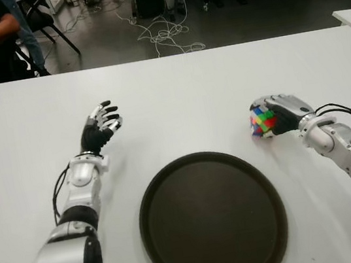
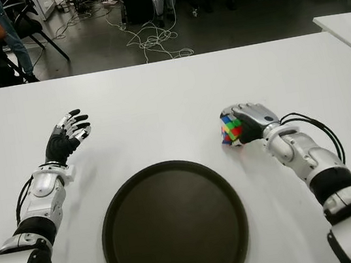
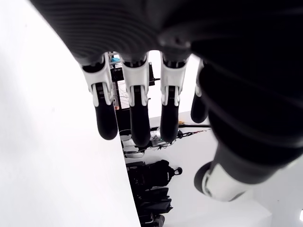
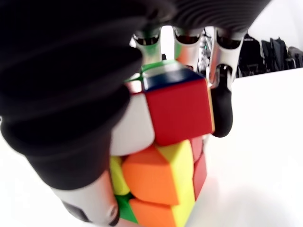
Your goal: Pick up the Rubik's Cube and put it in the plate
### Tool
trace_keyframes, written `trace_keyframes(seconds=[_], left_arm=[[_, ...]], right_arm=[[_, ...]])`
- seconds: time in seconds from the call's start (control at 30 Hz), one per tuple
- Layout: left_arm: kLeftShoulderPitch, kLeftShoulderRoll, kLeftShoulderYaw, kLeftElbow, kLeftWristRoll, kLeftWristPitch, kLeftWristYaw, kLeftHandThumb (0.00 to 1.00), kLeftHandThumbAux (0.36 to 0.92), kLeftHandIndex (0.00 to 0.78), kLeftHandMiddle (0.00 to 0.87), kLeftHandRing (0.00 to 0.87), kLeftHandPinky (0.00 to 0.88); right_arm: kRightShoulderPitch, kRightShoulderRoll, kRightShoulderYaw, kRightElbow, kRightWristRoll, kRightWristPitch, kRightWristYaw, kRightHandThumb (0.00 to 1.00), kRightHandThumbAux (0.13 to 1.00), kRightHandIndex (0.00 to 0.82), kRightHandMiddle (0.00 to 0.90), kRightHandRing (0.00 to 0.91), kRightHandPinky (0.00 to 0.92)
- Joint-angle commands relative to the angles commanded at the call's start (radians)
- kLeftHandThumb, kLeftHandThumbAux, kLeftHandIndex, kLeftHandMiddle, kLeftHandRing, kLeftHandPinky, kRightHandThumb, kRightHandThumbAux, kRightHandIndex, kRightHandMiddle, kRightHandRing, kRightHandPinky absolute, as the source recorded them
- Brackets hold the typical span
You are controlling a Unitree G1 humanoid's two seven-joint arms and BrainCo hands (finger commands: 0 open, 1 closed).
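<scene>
Multicoloured blocky Rubik's Cube (image 1: 263,122) in right hand (image 1: 283,113)

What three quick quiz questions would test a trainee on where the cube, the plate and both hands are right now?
1. True or false: the multicoloured Rubik's Cube already lies inside the round dark brown plate.
2. Which hand has its fingers wrapped around the cube?
A. left hand
B. right hand
C. neither
3. Fill in: the left hand shows open and holds ____.

Key
1. False. The cube is over the white table, off the plate's rim on the robot's right.
2. B. The right hand grips the cube from the right side.
3. Nothing. Its fingers are spread, to the left of the plate.
</scene>
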Motion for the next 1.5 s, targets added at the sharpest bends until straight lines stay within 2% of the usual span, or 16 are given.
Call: trace_keyframes(seconds=[0.13,0.17,0.2,0.23,0.33,0.5,0.6,0.8,0.97,1.17,1.23,1.37,1.4,1.43,1.5], left_arm=[[-0.001,-0.002,0.000,0.000,-0.001,-0.003,-0.002,0.166,0.772,0.177,0.239,0.233,0.240],[-0.001,-0.002,0.000,0.000,-0.002,-0.004,-0.004,0.167,0.773,0.178,0.238,0.233,0.243],[-0.001,-0.003,0.001,0.000,-0.003,-0.004,-0.005,0.167,0.773,0.178,0.238,0.234,0.245],[-0.001,-0.003,0.001,-0.001,-0.003,-0.005,-0.005,0.167,0.774,0.179,0.238,0.234,0.248],[-0.002,-0.003,0.001,0.000,-0.003,-0.004,-0.004,0.167,0.777,0.182,0.240,0.235,0.249],[-0.005,-0.004,0.002,0.005,-0.002,0.002,0.003,0.156,0.775,0.182,0.244,0.236,0.237],[-0.005,-0.005,0.002,0.006,-0.002,0.002,0.005,0.152,0.773,0.178,0.241,0.232,0.231],[-0.003,-0.006,0.001,0.002,-0.001,-0.008,0.005,0.155,0.780,0.187,0.246,0.235,0.247],[-0.003,-0.006,-0.003,0.005,0.005,-0.003,0.017,0.158,0.775,0.183,0.246,0.234,0.242],[-0.003,-0.007,-0.003,0.004,0.003,-0.002,0.022,0.146,0.772,0.180,0.245,0.228,0.230],[-0.003,-0.009,-0.003,0.001,0.001,-0.003,0.022,0.148,0.774,0.180,0.244,0.228,0.233],[-0.004,-0.011,-0.002,-0.003,0.000,0.001,0.026,0.159,0.774,0.182,0.241,0.229,0.235],[-0.005,-0.011,-0.001,-0.003,0.000,0.002,0.026,0.160,0.774,0.182,0.242,0.230,0.235],[-0.006,-0.011,0.000,-0.002,-0.002,0.004,0.026,0.162,0.775,0.182,0.243,0.232,0.238],[-0.007,-0.011,0.001,0.000,-0.003,0.006,0.025,0.164,0.775,0.184,0.244,0.235,0.241]], right_arm=[[0.015,-0.001,-0.014,-0.028,-0.007,-0.039,-0.101,0.133,0.890,0.602,0.710,0.703,0.650],[0.016,-0.001,-0.015,-0.027,-0.012,-0.048,-0.125,0.332,0.833,0.541,0.702,0.695,0.642],[0.018,-0.003,-0.017,-0.031,-0.018,-0.055,-0.148,0.459,0.796,0.502,0.696,0.689,0.636],[0.019,-0.004,-0.017,-0.033,-0.022,-0.061,-0.163,0.541,0.773,0.477,0.692,0.685,0.631],[0.021,-0.006,-0.017,-0.040,-0.029,-0.075,-0.197,0.639,0.745,0.446,0.683,0.676,0.621],[0.043,0.007,-0.028,-0.198,-0.067,-0.043,-0.250,0.678,0.734,0.431,0.634,0.628,0.566],[0.029,0.020,-0.028,-0.227,-0.074,-0.021,-0.242,0.683,0.733,0.428,0.616,0.609,0.547],[0.034,0.010,-0.032,-0.341,-0.079,0.010,-0.175,0.685,0.732,0.427,0.611,0.602,0.544],[0.029,0.015,-0.019,-0.364,-0.098,0.021,-0.155,0.687,0.731,0.426,0.606,0.601,0.549],[0.009,0.046,-0.003,-0.342,-0.105,-0.009,-0.172,0.688,0.731,0.426,0.644,0.643,0.612],[0.002,0.067,0.008,-0.341,-0.107,-0.018,-0.171,0.688,0.731,0.426,0.657,0.656,0.634],[0.005,0.139,0.049,-0.347,-0.118,-0.023,-0.175,0.691,0.731,0.426,0.655,0.662,0.650],[0.016,0.158,0.059,-0.358,-0.115,-0.033,-0.178,0.691,0.731,0.426,0.653,0.661,0.651],[0.048,0.184,0.079,-0.386,-0.108,-0.055,-0.184,0.692,0.731,0.426,0.646,0.656,0.651],[0.086,0.211,0.100,-0.419,-0.101,-0.081,-0.190,0.693,0.731,0.425,0.638,0.656,0.664]])
